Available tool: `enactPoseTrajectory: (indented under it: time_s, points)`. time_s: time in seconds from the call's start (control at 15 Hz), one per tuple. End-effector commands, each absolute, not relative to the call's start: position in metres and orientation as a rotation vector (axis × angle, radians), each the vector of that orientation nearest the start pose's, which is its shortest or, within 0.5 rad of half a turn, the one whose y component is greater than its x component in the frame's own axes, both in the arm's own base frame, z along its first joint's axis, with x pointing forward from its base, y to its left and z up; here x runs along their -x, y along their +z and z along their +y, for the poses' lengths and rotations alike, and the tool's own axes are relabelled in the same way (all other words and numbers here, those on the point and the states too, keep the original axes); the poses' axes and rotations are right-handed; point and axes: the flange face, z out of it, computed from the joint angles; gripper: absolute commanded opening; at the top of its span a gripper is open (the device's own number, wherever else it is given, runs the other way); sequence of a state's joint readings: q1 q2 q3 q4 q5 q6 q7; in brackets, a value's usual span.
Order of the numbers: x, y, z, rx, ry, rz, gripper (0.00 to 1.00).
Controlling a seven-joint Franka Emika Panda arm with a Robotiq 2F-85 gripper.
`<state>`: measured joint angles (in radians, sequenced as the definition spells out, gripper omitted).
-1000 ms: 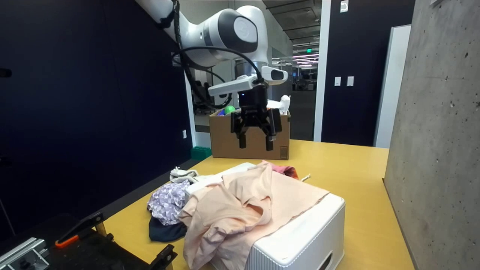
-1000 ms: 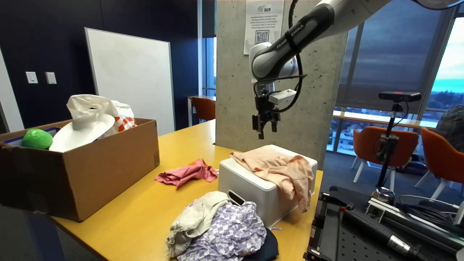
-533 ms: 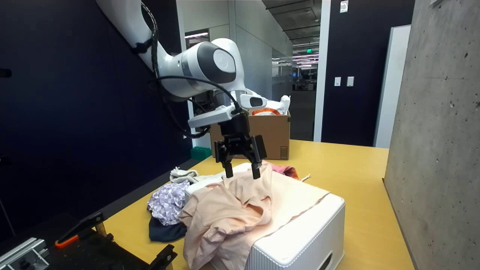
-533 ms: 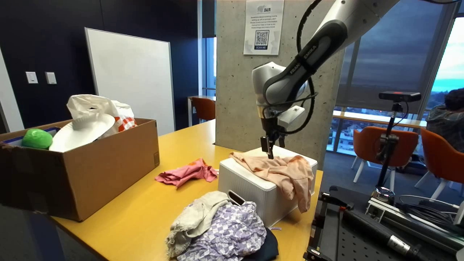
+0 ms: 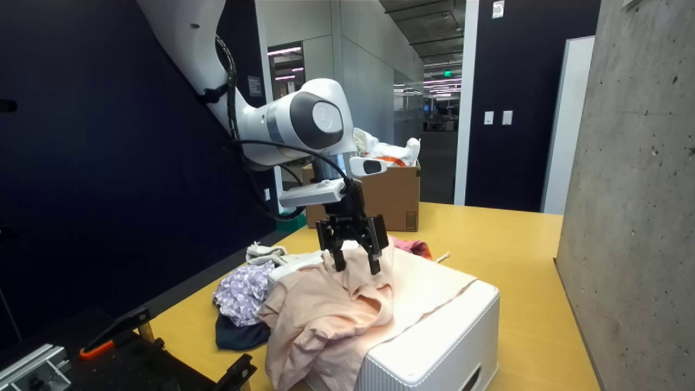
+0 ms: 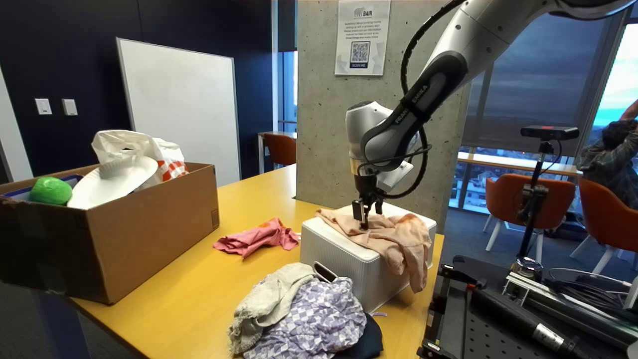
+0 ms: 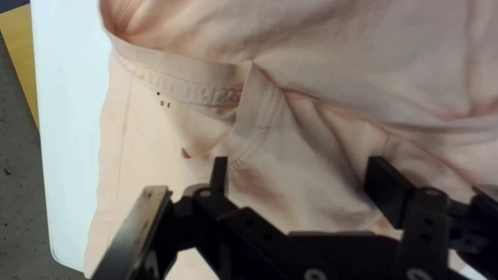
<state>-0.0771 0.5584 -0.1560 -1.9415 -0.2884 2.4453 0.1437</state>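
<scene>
Looks to me like you're in the reach-in stage: your end effector is hanging right over the peach garment, fingers standing wide apart and pinching nothing. The garment is lying draped across the white box, which is standing near the right-hand edge of the tabletop in an exterior view, with part of the cloth hanging down toward that edge. In the wrist view a loose fold is showing between your fingertips, but I can't tell whether they're touching fabric. I'd say the next move is calling for a touch more descent, then bringing the fingers together on that fold, without pressing into the box top.

Compared with a second ago you're sitting way lower: instead of hanging well clear of the box, the fingers are now overlapping the cloth in both exterior views. The garment isn't looking any different, and neither is the pink cloth or the purple patterned cloth lying by the tabletop's left edge in an exterior view, so nothing's getting dragged so far.
</scene>
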Motion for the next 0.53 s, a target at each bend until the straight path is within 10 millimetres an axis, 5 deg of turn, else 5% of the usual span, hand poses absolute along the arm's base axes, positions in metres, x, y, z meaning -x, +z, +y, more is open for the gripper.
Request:
enactPoseTrajectory:
  time_s: [0.0, 0.47]
  points:
    - [-0.6016, 0.1941, -0.1347, 3.414, 0.039, 0.198, 0.58]
    - [-0.5982, 0.2012, -0.1396, 3.419, -0.007, 0.205, 0.05]
